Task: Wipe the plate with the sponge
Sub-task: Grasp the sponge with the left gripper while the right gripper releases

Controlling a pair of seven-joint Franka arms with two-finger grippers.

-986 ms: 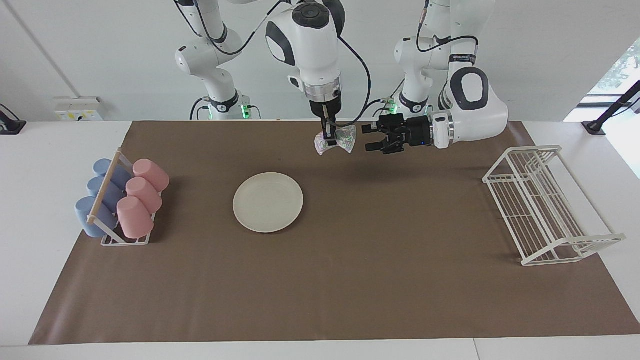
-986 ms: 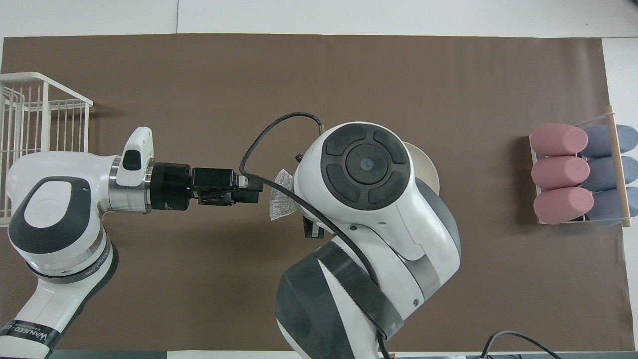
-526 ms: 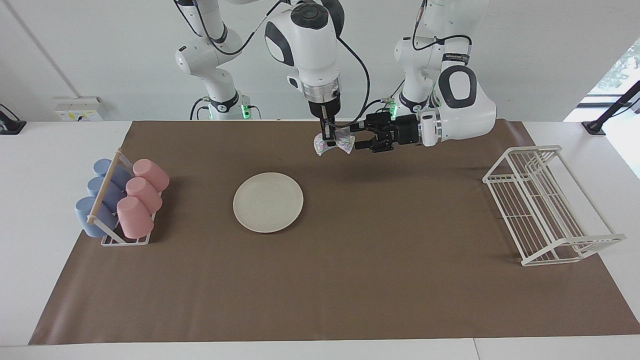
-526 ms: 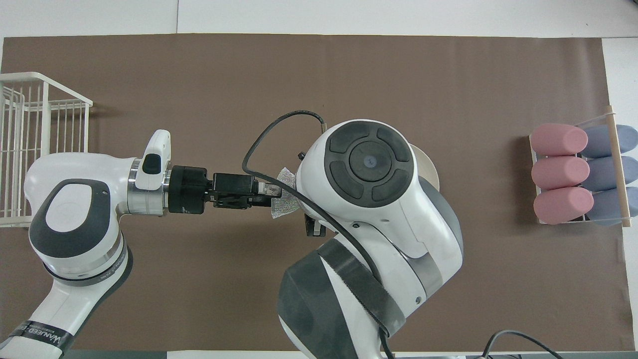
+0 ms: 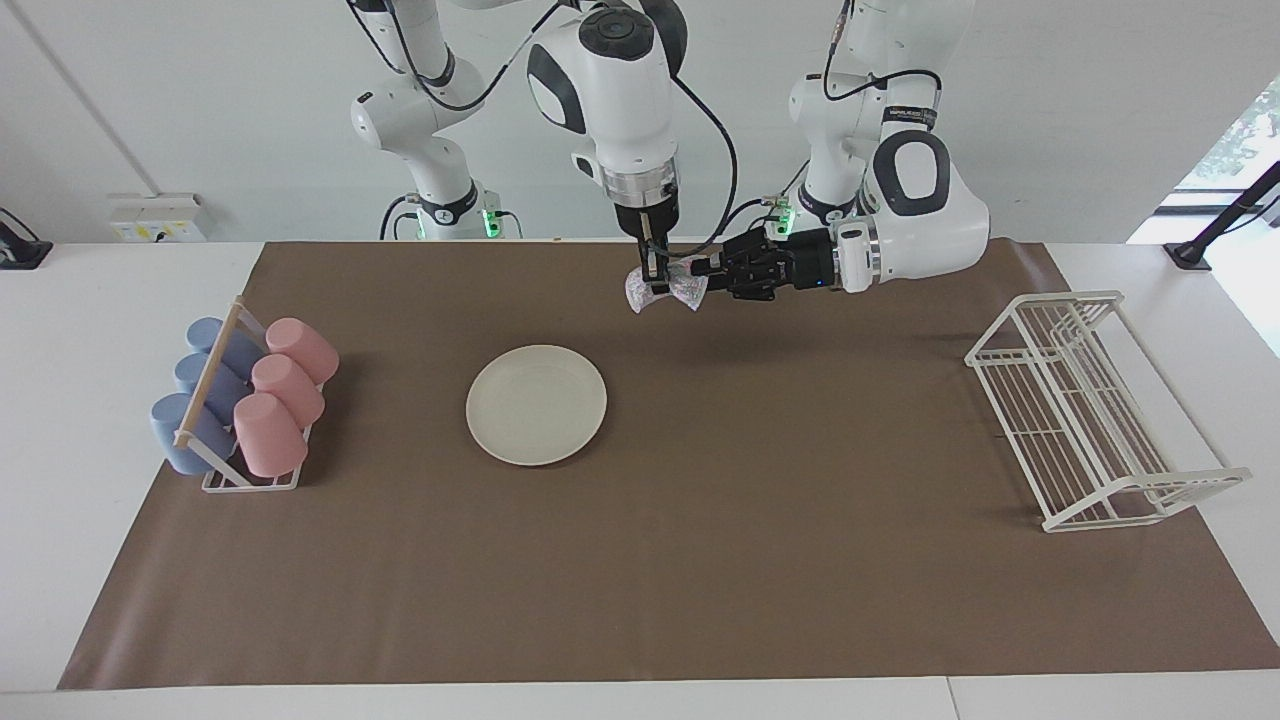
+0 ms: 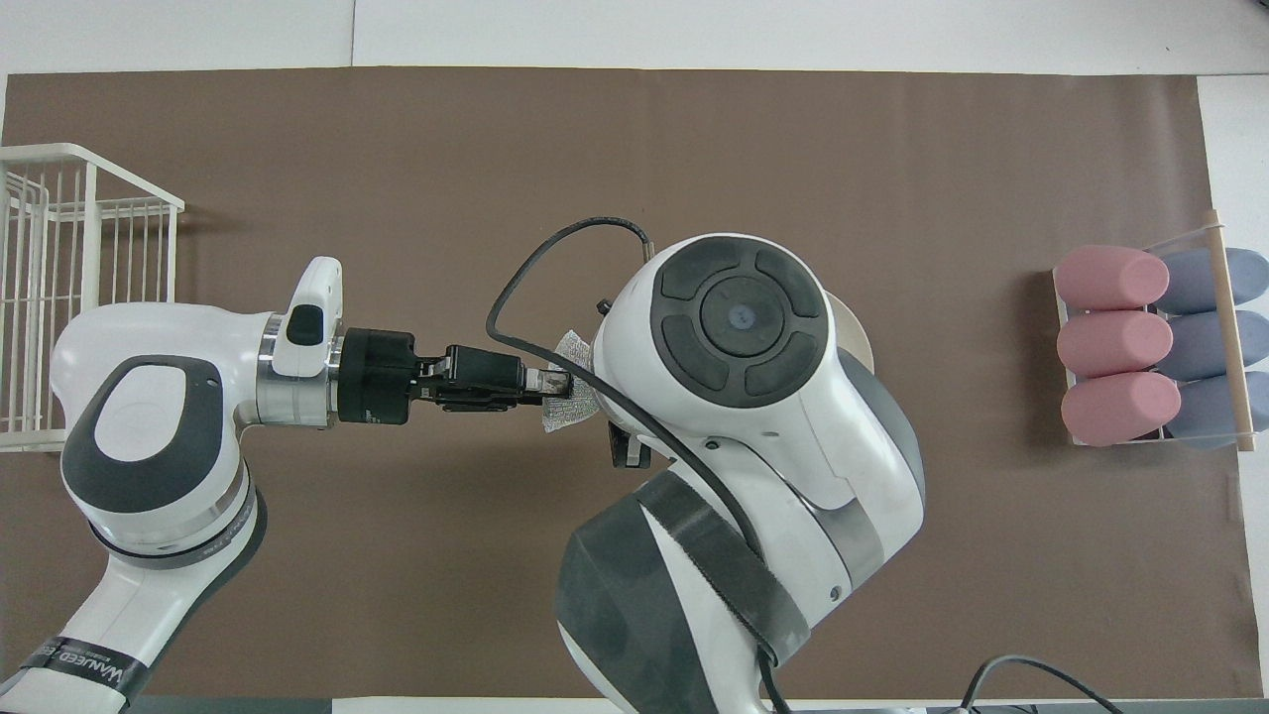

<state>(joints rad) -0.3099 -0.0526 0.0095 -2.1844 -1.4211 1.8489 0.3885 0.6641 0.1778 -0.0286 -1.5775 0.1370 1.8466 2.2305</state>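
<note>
Below the right claw (image 5: 651,281), which pinched the sponge (image 5: 668,288) in the air above the bench (image 5: 700,560), the plate (image 5: 536,404) lay untouched. The left claw (image 5: 704,270) had narrowed onto the sponge's edge. This looked like a handover; next, the right should release.

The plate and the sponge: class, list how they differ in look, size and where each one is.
The plate is round, plain cream and stiff-looking; the sponge is a crinkled, glittery, silvery pad. The plate is far larger than the sponge. The plate lies flat on the brown mat; the sponge hangs in the air, pinched by the right hand with the left hand at its edge.
</note>
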